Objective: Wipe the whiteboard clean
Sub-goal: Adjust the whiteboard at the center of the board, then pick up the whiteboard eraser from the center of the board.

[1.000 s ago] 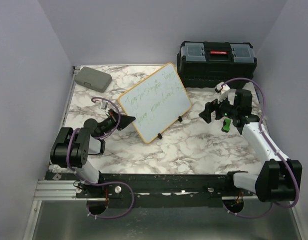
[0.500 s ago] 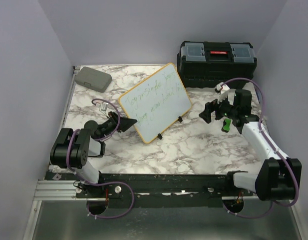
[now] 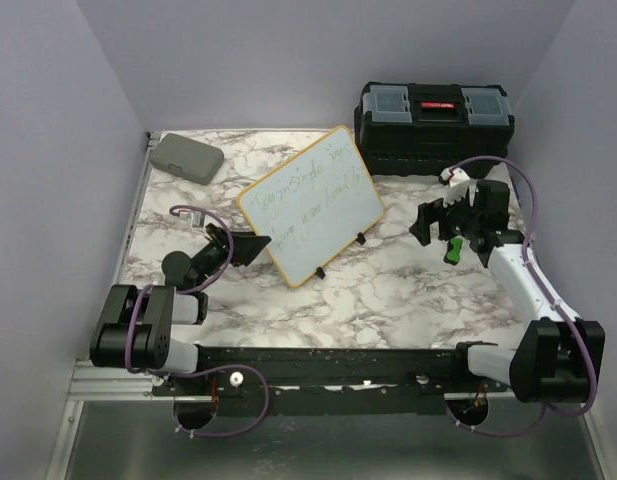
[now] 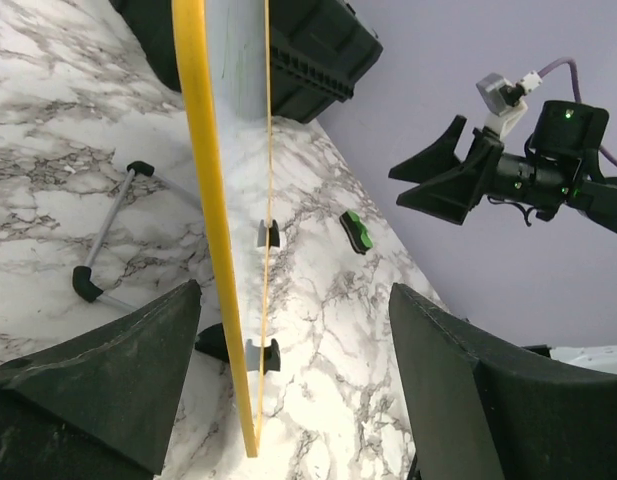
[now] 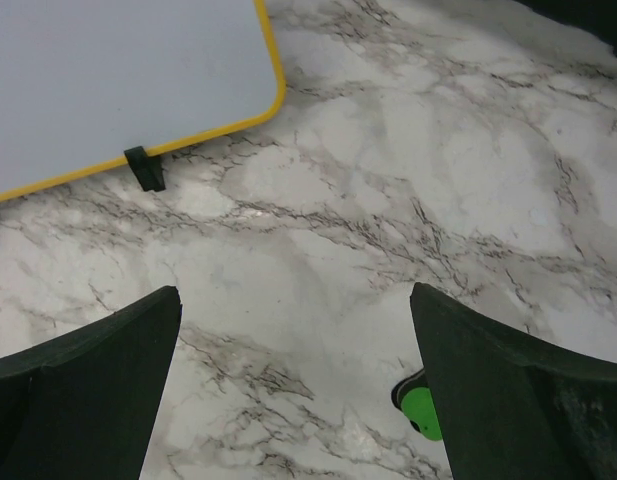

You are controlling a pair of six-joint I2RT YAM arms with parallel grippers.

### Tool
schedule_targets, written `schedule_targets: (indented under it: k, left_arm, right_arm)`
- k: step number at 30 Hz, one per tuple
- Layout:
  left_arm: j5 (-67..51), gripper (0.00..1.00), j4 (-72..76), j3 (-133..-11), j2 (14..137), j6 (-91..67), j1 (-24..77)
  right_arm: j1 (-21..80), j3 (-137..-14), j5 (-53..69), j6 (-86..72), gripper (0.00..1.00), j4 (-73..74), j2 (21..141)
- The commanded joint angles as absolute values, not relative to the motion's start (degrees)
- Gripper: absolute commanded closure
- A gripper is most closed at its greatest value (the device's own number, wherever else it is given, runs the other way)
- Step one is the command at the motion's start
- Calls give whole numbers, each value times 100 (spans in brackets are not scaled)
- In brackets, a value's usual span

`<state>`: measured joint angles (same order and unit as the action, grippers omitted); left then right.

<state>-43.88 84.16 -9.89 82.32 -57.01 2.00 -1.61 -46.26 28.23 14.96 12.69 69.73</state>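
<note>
Since a second ago my left arm's shoulder has sunk toward the near edge while my left gripper [image 4: 295,290] has stayed at the whiteboard's lower left edge. My right gripper [image 5: 293,290] has drifted slightly to the right.

My left fingers [image 4: 108,380] are spread wide. The whiteboard [image 4: 203,200] stands edge-on in the gap between them, its yellow frame touching neither finger as far as I can see. Just past the fingertips its black feet [image 4: 271,352] sit on the marble table [image 3: 388,290]. A grey wire prop [image 4: 108,230] with black end caps lies behind the board.

My right fingers [image 5: 78,380] are also wide apart, clamped on nothing, above bare marble. A small green-and-black piece [image 5: 420,410] lies on the table beside the right-hand finger. The board's rounded lower corner and one foot show at the upper left of that view.

From above, the board stands tilted near the table's middle with green handwriting on its face. A black toolbox [image 3: 435,115] sits at the far right and a flat grey case [image 3: 186,157] at the far left.
</note>
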Motion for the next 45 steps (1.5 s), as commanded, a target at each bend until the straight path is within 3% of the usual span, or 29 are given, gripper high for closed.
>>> schedule_targets:
  k: [1,2,4,5,11,21,27,36,45]
  left_arm:
    - [-3940,24,8021,-862,7705,-5310,230]
    - [-3881,23,7893,-846,7587,-5257,227]
    - [-3732,3,7523,-826,7256,-5111,226]
    - [-3662,1,7291,-826,7107,-5000,226]
    - [-3198,1,6146,-802,6168,-4525,216]
    - [-3147,1,5354,-817,5283,-4529,53]
    - [-3134,1,5297,-839,5298,-4613,53]
    - [-3174,1,5295,-852,5396,-4735,-127]
    - [-3173,1,5221,-828,5326,-4709,-141]
  right_arm:
    - [-185,-4862,1737,1324,0,1859,6971]
    - [-185,-4897,1583,1281,0,1954,7001]
    - [-179,-5014,1204,1200,0,2197,7139]
    - [-184,-5081,988,1166,0,2309,7213]
    - [-185,-5222,238,954,9,2935,7796]
    - [-191,-4945,-1019,546,14,2254,8364]
    - [-303,-4970,-830,390,23,2101,8824]
    - [-560,-5107,-745,360,45,1922,9342]
    - [-578,-5337,-314,305,52,2063,9781]
